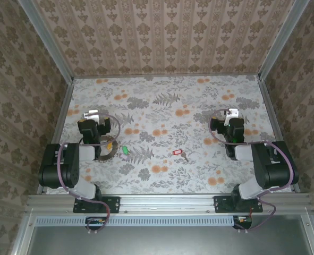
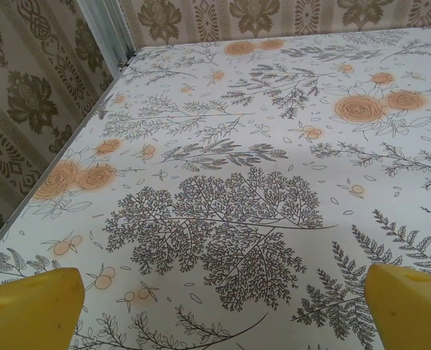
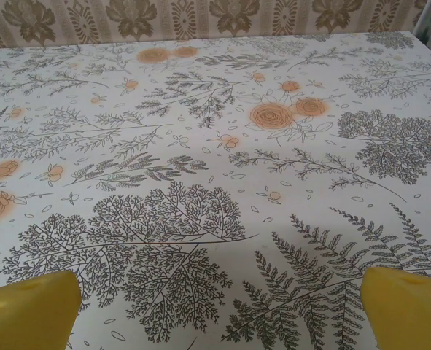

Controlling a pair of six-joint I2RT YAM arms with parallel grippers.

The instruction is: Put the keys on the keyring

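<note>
Listing one desk (image 1: 162, 106), covered in floral cloth and walled in patterned paper, with its contents as follows. Item: keyring (image 1: 108, 154), a dark loop with a small yellow tag, lying at lower left of centre in the top view and partly hidden behind the left arm (image 1: 74, 159). Item: green-tagged key (image 1: 125, 151), just to the right of the ring; whether it touches the loop cannot be told at this size. Item: red-tagged key (image 1: 178, 152), near the middle of the frame and well apart from the ring, its silver blade pointing to lower right. Item: left claw (image 1: 91, 115), above the ring in the frame and empty; its yellow fingertips (image 2: 27, 310) sit wide apart at the lower corners of the wrist view, with bare cloth between them. Item: right claw (image 1: 231, 113), at right of centre, likewise spread wide and empty; its yellow pads (image 3: 408, 306) sit at the lower corners of its own view, over fern print. Status, by judgement: the task is at its opening step, with neither key threaded and nothing picked up. The next move likely calls for one claw to come down on the ring and steady it while the other pinches a key by its tag. Both keys are small and lie flat, so the approach must be low and exact.
</note>
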